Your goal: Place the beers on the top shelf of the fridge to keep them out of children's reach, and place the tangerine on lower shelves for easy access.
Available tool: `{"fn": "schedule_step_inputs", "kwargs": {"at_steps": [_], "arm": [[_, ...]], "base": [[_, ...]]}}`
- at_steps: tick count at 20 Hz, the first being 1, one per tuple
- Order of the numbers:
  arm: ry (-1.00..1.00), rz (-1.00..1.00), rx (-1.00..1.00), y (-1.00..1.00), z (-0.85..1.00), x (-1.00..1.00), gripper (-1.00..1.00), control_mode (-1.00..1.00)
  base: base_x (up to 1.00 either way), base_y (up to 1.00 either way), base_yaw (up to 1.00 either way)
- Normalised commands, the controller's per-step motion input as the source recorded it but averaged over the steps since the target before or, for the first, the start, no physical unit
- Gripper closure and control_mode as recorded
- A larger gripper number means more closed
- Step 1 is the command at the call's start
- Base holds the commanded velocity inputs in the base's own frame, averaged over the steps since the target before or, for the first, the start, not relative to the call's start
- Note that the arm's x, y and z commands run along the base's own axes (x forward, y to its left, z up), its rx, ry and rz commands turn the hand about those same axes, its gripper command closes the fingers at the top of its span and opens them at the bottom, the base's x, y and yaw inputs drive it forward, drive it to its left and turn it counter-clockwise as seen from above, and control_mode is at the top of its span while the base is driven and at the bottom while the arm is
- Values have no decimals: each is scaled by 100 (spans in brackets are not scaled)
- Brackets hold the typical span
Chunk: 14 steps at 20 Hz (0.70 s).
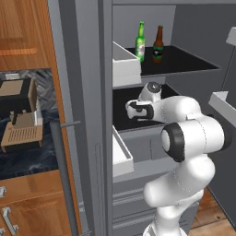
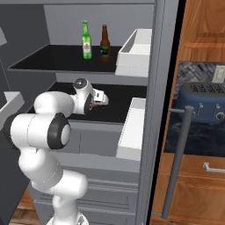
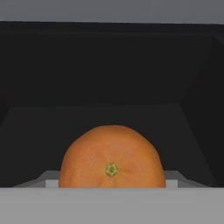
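1. Inside the fridge (image 1: 87, 92), on the lower shelf (image 2: 116, 103), the arm reaches in; the pincer (image 3: 112, 186) shows at its end, but its tips can't be made out in the hand view.
2. Whether the pincer clamps the tangerine or merely stands apart around it, I cannot tell.
3. The tangerine is a plain orange ball, its small green stem scar facing the hand camera, its bottom cut off.
4. On the top shelf (image 1: 184, 62), around the middle, the green beer (image 1: 140, 42) and brown beer (image 1: 158, 44) stand upright, necks up, just beside each other.
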Motion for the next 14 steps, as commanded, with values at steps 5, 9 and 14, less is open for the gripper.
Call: {"fn": "schedule_step_inputs", "kwargs": {"at_steps": [5, 9, 14], "arm": [[0, 0, 4, 0, -42, 65, 100, -100], [0, 0, 1, 0, -53, 54, -100, -100], [0, 0, 0, 0, -35, 1, -100, -100]], "base": [[0, 0, 0], [0, 0, 0], [0, 0, 0]]}}
